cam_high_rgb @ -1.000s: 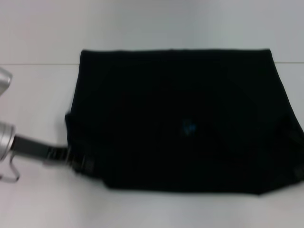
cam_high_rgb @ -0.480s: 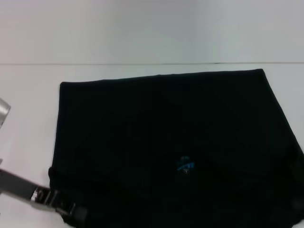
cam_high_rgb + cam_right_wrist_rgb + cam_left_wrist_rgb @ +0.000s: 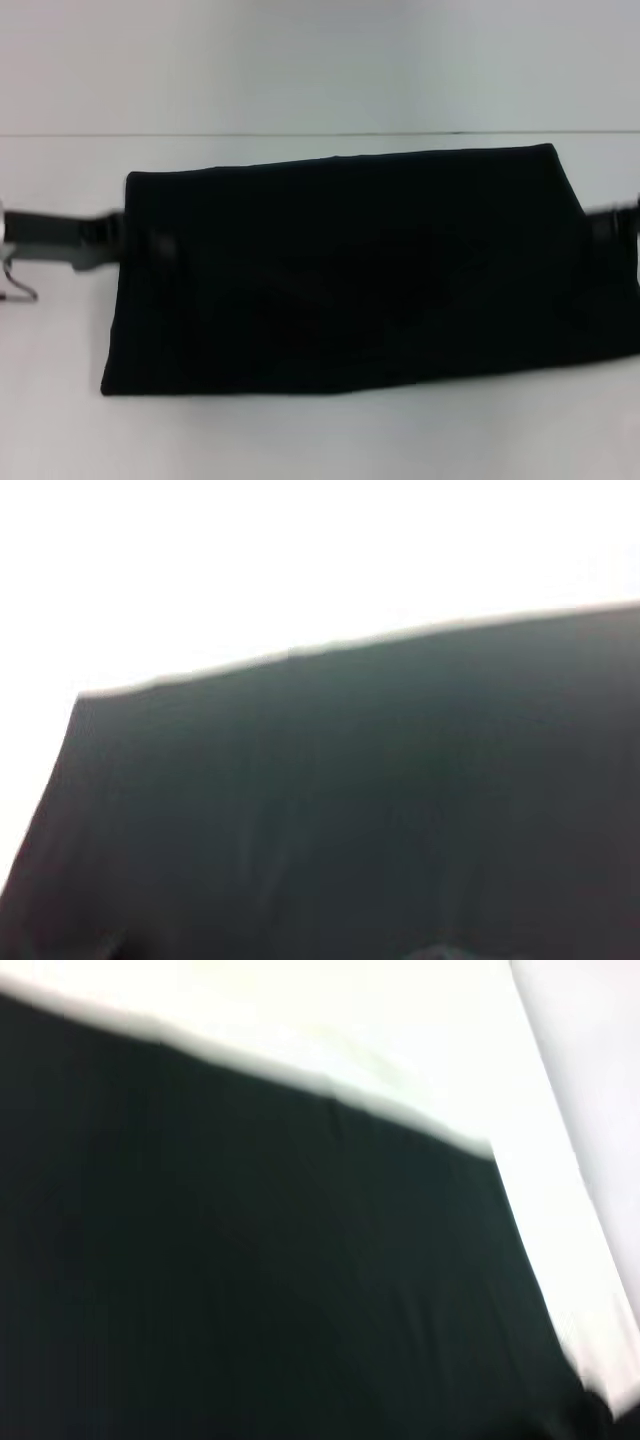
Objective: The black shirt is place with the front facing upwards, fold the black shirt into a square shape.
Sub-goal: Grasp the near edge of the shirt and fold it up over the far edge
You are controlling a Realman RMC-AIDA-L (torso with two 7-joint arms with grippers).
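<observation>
White tabletop (image 3: 300, 440) fills the head view, meeting a pale wall along a thin line toward twelve o'clock.

At nine o'clock the left gripper (image 3: 130, 243) reaches in from the frame's edge, its grey and black body lying level and its tip touching the left edge of the black shirt (image 3: 350, 270), near the upper corner of that edge. Whether its fingers pinch the cloth or only lie against it cannot be told; they merge with the dark fabric.

Across the centre, from nine to three o'clock, the black shirt lies as a wide, low band, much broader than it is deep. Its far edge runs slightly uphill toward two o'clock and its near edge sits roughly level toward six o'clock. No print or label shows on the upper face. The left wrist view shows only dark cloth (image 3: 250, 1280) with a straight edge against the bright table; the right wrist view shows the same, cloth (image 3: 350, 810) below a pale surface.

At three o'clock the right gripper (image 3: 605, 228) enters from the frame's edge and meets the right edge of the shirt. Its fingers too are lost against the cloth, so their state cannot be told.
</observation>
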